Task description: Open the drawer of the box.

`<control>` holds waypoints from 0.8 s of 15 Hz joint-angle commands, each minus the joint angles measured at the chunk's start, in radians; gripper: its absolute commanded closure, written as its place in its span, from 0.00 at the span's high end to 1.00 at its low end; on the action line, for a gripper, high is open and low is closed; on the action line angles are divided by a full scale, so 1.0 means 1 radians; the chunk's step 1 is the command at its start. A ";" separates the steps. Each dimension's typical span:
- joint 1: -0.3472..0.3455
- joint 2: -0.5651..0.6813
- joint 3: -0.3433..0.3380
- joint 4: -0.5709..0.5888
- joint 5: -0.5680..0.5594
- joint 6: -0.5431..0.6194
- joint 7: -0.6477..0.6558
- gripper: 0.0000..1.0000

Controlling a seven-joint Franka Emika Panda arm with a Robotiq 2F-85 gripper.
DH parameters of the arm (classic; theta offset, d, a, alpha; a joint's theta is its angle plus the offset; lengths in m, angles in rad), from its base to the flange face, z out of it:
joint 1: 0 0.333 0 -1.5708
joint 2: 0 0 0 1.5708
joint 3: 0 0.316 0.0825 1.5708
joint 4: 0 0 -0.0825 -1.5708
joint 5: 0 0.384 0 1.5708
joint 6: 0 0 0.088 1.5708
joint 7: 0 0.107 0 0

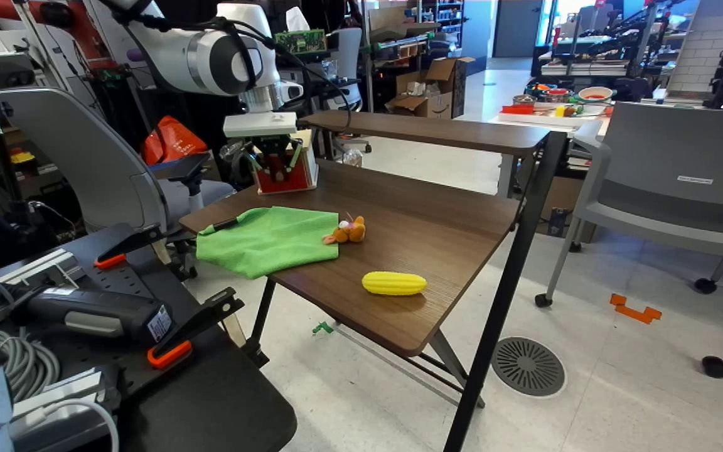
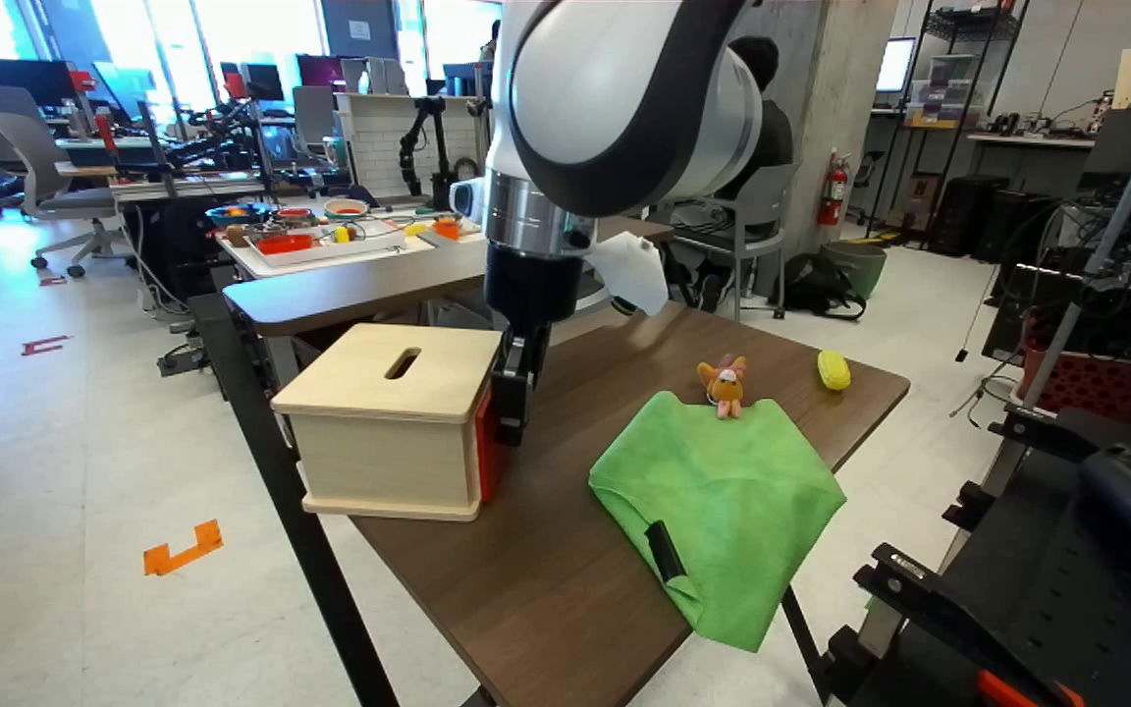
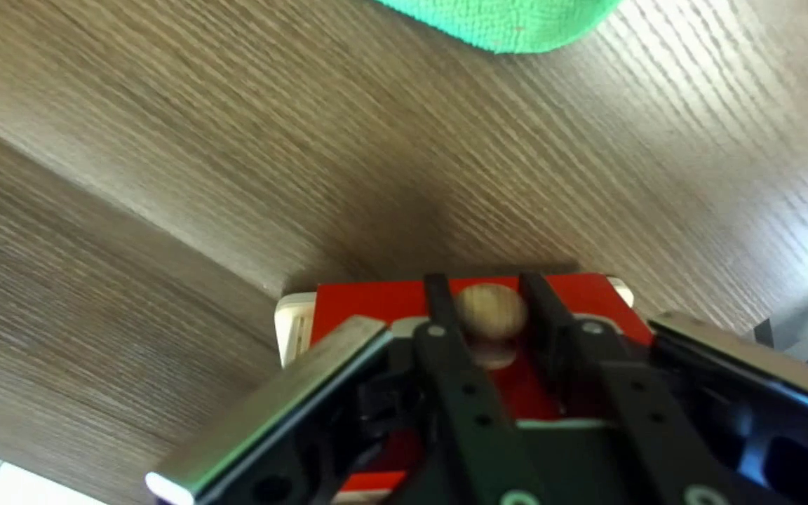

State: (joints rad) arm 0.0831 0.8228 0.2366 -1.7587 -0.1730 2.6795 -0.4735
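Note:
The box (image 2: 379,457) is pale wood with a slot in its top and stands at the table's end. It also shows in an exterior view (image 1: 304,138). Its drawer has a red front panel (image 2: 490,462), also seen in the wrist view (image 3: 369,301), and sits close against the box front. A round wooden knob (image 3: 492,311) is on the panel. My gripper (image 3: 485,284) points down in front of the panel, one finger on each side of the knob, seemingly touching both sides. In the second exterior view the gripper (image 1: 278,174) (image 2: 511,422) hides the knob.
A green cloth (image 2: 723,501) with a dark strip lies on the table (image 2: 565,589), partly over its edge. A small orange toy (image 1: 349,231) and a yellow corn-shaped object (image 1: 394,283) lie farther along. A raised shelf (image 1: 430,130) runs along one side of the table.

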 commanded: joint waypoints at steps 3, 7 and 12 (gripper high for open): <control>-0.017 -0.018 0.008 -0.009 -0.009 0.016 -0.018 0.07; -0.028 -0.029 -0.001 -0.026 -0.012 0.002 -0.029 0.07; -0.050 -0.048 -0.001 -0.065 -0.006 -0.001 -0.032 0.07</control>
State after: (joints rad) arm 0.0664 0.8133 0.2375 -1.7801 -0.1735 2.6832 -0.4920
